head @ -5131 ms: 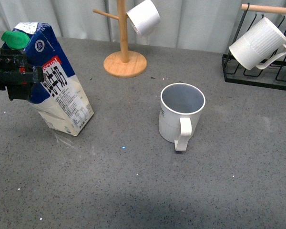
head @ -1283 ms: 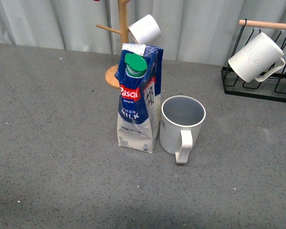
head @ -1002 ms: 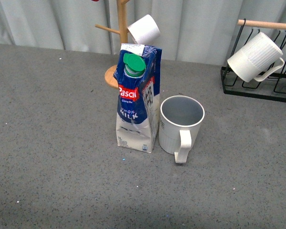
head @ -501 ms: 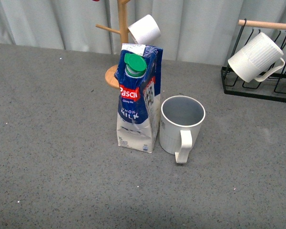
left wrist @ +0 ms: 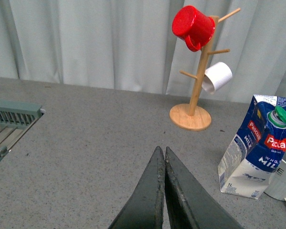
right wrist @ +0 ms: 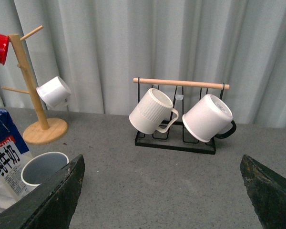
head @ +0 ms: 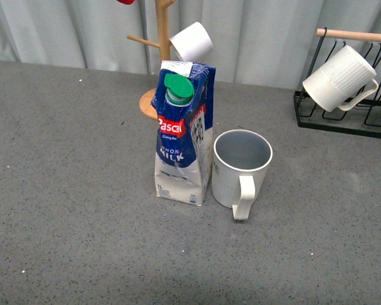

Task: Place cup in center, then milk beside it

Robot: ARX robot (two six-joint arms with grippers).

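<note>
— What sits on the speckled grey table [head: 76, 190]?
— The ribbed, round cup [head: 241, 166] stands mid-table. The boxy milk [head: 181, 136] stands upright just beside it.
— And the grippers?
— The left gripper [left wrist: 162, 157] is pressed closed on nothing. The right gripper [right wrist: 162, 191] is spread wide.

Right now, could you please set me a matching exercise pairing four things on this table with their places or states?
Things:
1. milk
2. cup
3. red mug
4. left gripper

Places or states:
A. hanging high on the wooden mug tree
B. fingers closed together, holding nothing
C. standing upright, green cap on top
D. standing open side up beside the carton, handle toward the camera

Pairs: 1-C, 2-D, 3-A, 4-B
</note>
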